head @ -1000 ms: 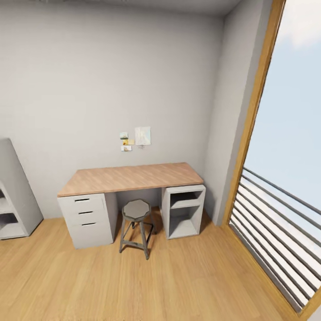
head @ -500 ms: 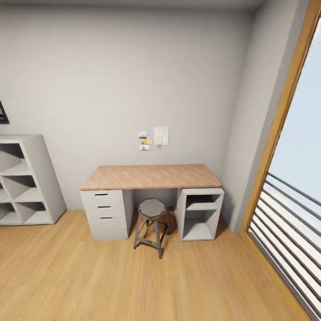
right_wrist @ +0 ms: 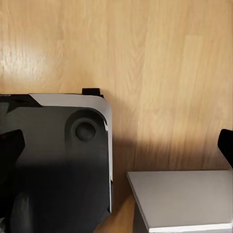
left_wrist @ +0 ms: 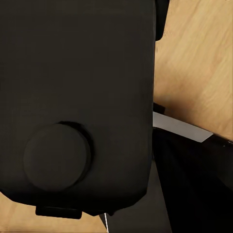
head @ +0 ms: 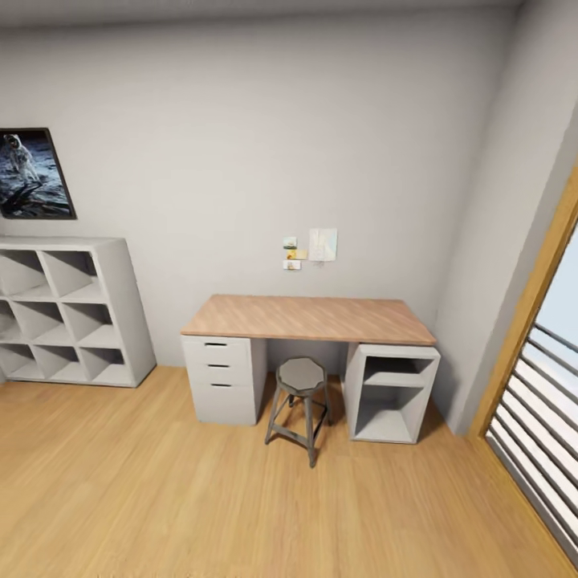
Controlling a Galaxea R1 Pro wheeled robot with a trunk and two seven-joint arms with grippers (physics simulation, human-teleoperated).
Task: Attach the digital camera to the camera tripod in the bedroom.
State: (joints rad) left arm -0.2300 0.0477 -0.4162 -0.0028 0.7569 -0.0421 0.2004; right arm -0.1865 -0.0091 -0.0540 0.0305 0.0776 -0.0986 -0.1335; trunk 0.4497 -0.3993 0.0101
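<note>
The digital camera and the camera tripod are out of view. In the head view I face a white bedroom wall with a wood-topped desk (head: pixel 309 318) standing on light wood floor. In the right wrist view my right gripper (right_wrist: pixel 116 143) hangs over the floor, its two dark fingertips (right_wrist: pixel 8 143) wide apart at the picture's edges with nothing between them. A black and white part of my own body (right_wrist: pixel 58 160) lies under it. A large black rounded shape with a round knob (left_wrist: pixel 58 155) blocks the left wrist view, so the left fingers cannot be made out.
A grey stool (head: pixel 299 393) stands before the desk, between a drawer unit (head: pixel 223 379) and an open cabinet (head: pixel 392 387). A grey cube shelf (head: pixel 68 311) stands at the left under a framed astronaut picture (head: pixel 32 174). A wood-framed window with railing (head: pixel 536 401) is at the right.
The head view has swung left: desk and stool slid right in the picture, the cube shelf and the picture came into view, most of the window left it. Nothing in the room moved.
</note>
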